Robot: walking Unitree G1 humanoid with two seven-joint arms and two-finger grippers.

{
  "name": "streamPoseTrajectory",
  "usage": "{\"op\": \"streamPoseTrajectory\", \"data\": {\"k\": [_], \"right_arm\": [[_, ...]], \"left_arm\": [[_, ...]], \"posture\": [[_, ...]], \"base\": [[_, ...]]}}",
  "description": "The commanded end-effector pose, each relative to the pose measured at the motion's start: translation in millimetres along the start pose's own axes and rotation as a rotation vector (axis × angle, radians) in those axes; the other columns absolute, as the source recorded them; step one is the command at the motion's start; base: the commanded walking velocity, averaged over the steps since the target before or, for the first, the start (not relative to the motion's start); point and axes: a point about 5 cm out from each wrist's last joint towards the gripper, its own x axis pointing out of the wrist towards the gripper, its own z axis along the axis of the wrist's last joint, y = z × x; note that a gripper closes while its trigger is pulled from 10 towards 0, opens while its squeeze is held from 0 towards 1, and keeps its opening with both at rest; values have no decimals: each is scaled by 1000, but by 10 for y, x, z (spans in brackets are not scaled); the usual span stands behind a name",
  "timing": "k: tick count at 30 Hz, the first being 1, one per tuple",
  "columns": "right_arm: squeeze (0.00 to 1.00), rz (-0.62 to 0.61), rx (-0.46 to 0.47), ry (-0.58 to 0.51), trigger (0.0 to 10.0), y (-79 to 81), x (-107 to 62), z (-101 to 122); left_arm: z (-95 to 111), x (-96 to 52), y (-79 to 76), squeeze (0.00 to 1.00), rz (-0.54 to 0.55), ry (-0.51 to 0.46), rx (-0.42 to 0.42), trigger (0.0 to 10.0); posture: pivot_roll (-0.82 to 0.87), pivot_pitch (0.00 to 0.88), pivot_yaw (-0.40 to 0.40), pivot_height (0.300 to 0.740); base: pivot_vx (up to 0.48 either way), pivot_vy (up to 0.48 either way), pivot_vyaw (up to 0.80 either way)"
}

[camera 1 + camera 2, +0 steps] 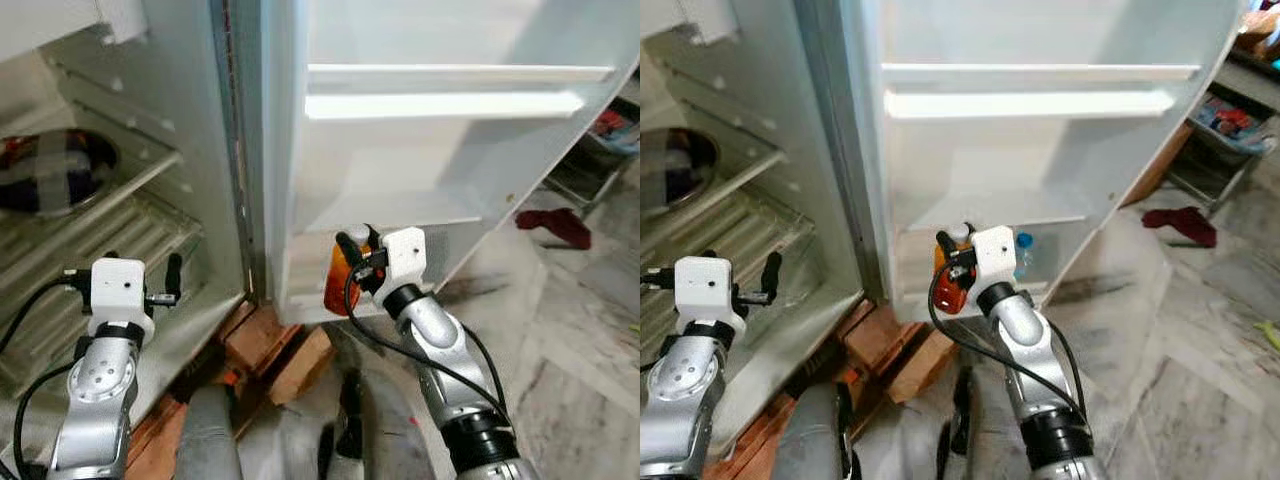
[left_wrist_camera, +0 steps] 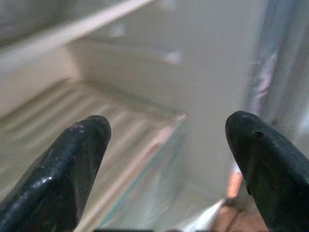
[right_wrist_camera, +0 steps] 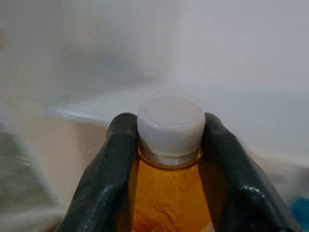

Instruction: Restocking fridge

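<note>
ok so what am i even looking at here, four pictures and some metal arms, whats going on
It is a humanoid robot restocking a fridge. The two top pictures come from cameras in its head, looking down at its silver arms. The other two come from cameras on its wrists, looking along each pincer's black fingers. The right pincer grips an orange bottle just below its white cap, holding it at the bottom shelf of the open fridge door. The left pincer is open and empty, pointing into the fridge, where a round dish sits on a shelf.
</note>
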Motion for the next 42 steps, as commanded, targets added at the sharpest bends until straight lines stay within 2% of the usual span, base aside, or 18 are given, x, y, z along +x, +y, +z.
{"op": "streamPoseTrajectory", "data": {"k": [1,13,21,22,32,38,42], "right_arm": [[0,-12,-12,-39,10000,-46,20,93],[0,48,10,-18,10000,19,32,43],[0,77,-10,-2,10000,52,73,0],[0,105,-63,-1,10000,59,133,-15],[0,154,-195,-49,10000,75,360,22],[0,209,-268,-101,10000,248,548,137],[0,248,-329,-122,10000,335,590,125]], "left_arm": [[-1,-7,15,0,6,4,7,10000],[-6,-17,23,0,12,6,2,10000],[1,-34,38,0,18,6,9,10000],[18,-47,50,0,27,-3,17,10000],[79,-83,143,0,85,-29,50,10000],[107,-112,196,0,96,-33,69,10000],[136,-127,217,0,110,-40,83,10000]], "posture": [[52,112,-92,605],[59,118,-87,605],[75,129,-83,580],[87,142,-80,580],[127,175,-77,580],[152,201,-76,580],[162,212,-76,580]], "base": [[255,0,0],[0,0,0],[0,0,0],[0,0,0],[0,0,0],[0,0,0],[0,0,0]]}}
